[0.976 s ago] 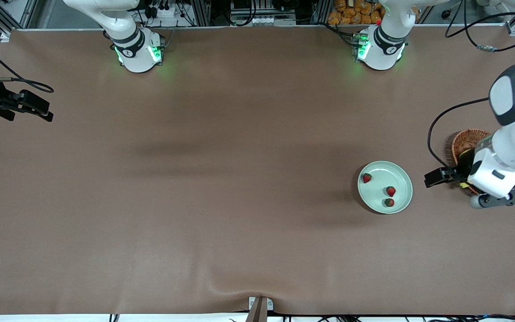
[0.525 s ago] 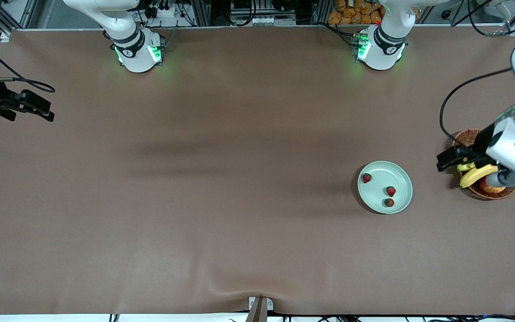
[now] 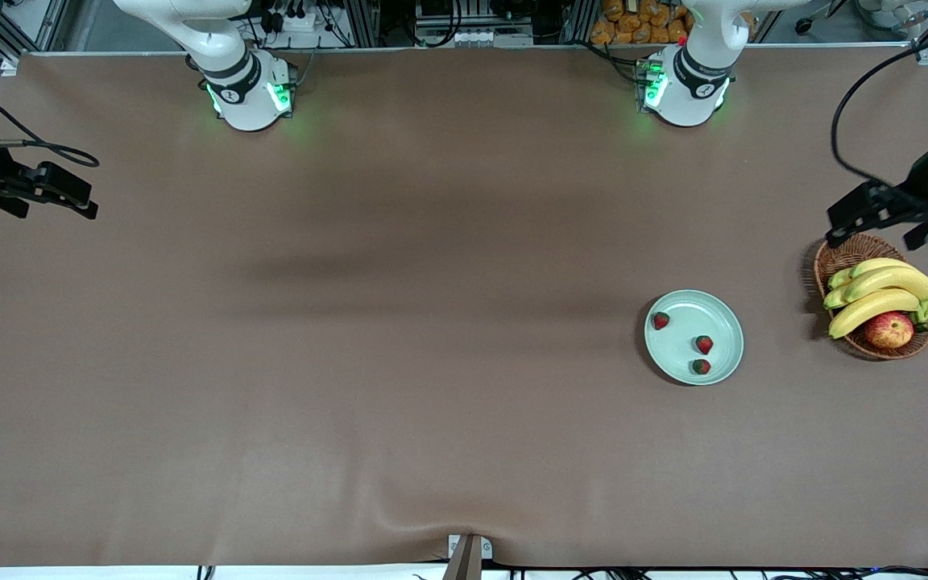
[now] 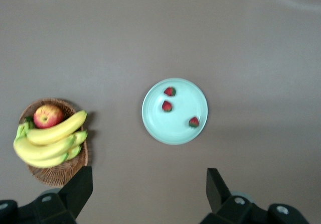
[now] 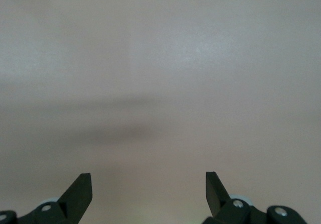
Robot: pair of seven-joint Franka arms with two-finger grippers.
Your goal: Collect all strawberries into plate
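We count three strawberries and all three lie inside the plate, which rests on the surface toward the left arm's end. Taking the plate as our landmark, one berry sits by the rim on the side turned to the right arm's end, and the other two sit closer together, nearer to the front camera than the first. The left wrist view shows the same three berries on the plate. We see no berry loose on the surface, so we judge the collecting finished; at most the arms have to settle into rest.

Beside the plate, farther toward the left arm's end, stands the wicker basket with bananas and an apple. The left gripper hangs over the basket's rim on the side toward the robot bases, jaws spread wide and empty. The right gripper waits well apart from the plate at the right arm's end of the surface, jaws wide too, holding nothing.

Against the frame a second ago, the berries and plate lie just as they did. The left arm then covered most of the basket; it has since drawn back and up toward its base, and the fruit now shows in full. The right arm has not stirred.
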